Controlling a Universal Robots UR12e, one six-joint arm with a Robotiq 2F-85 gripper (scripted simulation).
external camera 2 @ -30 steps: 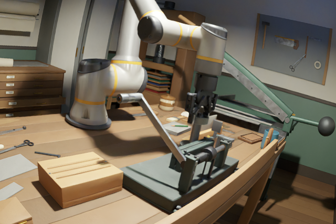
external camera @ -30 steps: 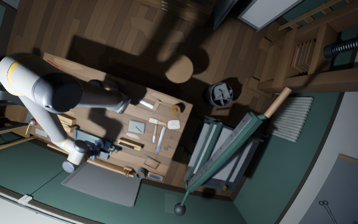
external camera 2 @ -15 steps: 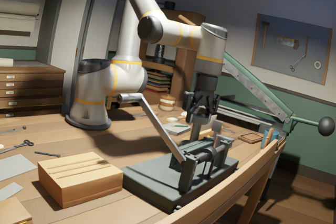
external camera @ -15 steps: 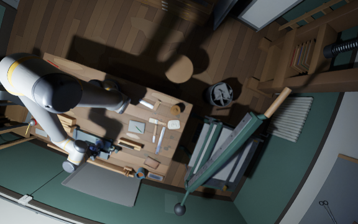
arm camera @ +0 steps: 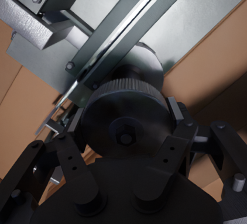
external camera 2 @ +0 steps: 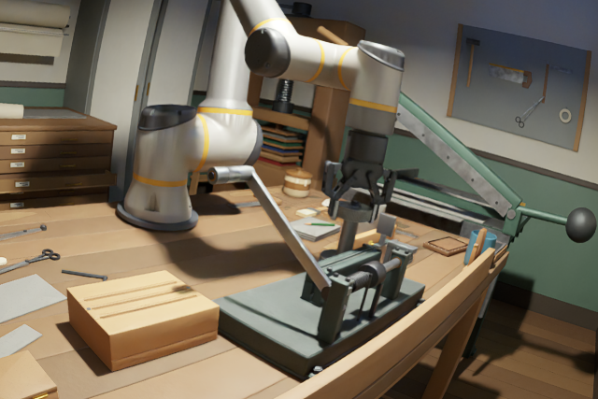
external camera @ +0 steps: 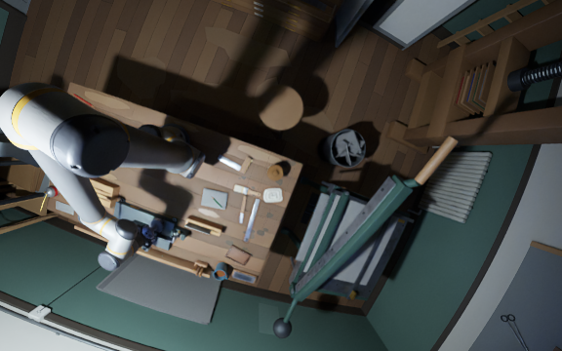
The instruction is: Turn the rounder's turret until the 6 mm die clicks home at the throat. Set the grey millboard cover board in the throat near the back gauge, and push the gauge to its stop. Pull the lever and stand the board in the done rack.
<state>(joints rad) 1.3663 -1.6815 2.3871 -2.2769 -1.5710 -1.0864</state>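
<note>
The turret's dies are hidden under its knurled round knob (arm camera: 126, 117), so I cannot tell which die faces the throat. My gripper (arm camera: 125, 116) comes down on the knob (external camera 2: 355, 211) from above, and its two finger pads clamp the knurled rim on opposite sides. The knob tops a post on the rounder (external camera 2: 333, 288), a grey-green machine on a flat base near the bench's front edge (external camera: 151, 229). Its long lever (external camera 2: 275, 221) slants up to the left. A grey board (external camera 2: 314, 228) with a green pencil on it lies on the bench behind the rounder. The slotted wooden rack (external camera 2: 140, 315) sits left of the rounder.
The bench's raised front edge (external camera 2: 410, 332) runs close by the rounder. A blue cup of tools (external camera 2: 478, 242) and a small framed pad (external camera 2: 447, 245) stand to the right. The large board cutter (external camera: 354, 239) with its raised arm stands beyond the bench end. Scissors (external camera 2: 34, 259) lie far left.
</note>
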